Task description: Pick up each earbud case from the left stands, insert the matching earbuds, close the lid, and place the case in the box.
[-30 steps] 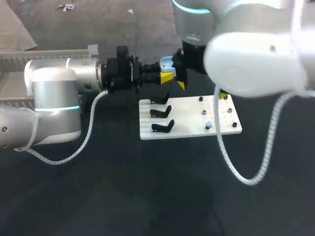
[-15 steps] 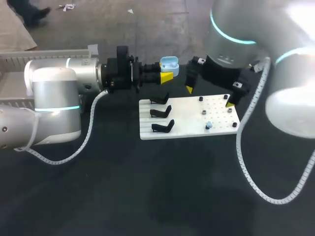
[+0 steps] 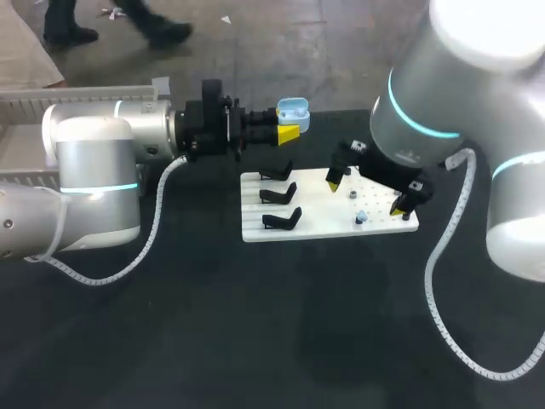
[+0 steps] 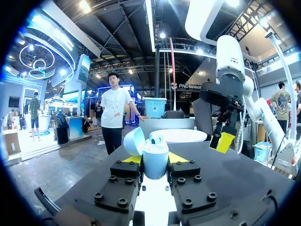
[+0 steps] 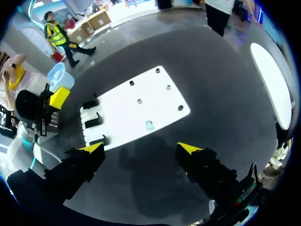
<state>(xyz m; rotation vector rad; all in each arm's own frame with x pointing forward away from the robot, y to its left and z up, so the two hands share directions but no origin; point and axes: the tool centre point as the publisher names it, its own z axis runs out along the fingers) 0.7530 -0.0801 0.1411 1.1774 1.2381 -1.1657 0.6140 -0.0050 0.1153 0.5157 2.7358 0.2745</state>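
Note:
My left gripper [image 3: 288, 134] is shut on a pale blue earbud case [image 3: 292, 109], held in the air behind the white board [image 3: 324, 223]. In the left wrist view the case [image 4: 155, 162] sits between the yellow fingertips [image 4: 133, 159] with its lid [image 4: 133, 141] open and an earbud [image 4: 156, 138] in it. My right gripper [image 3: 366, 194] hangs open over the board's right half, nothing between its fingers. A small pale blue earbud [image 3: 361, 218] rests on the board [image 5: 136, 101], ahead of the right gripper [image 5: 141, 148]. Three black stands [image 3: 279, 195] on the board's left side are bare.
The board's right half carries several small pegs [image 3: 352, 195]. A grey box [image 3: 85, 95] lies behind my left arm at the table's far left. Dark tabletop [image 3: 255, 324] spreads in front of the board.
My right arm has come down and now hangs over the board. The left arm and the case have not moved.

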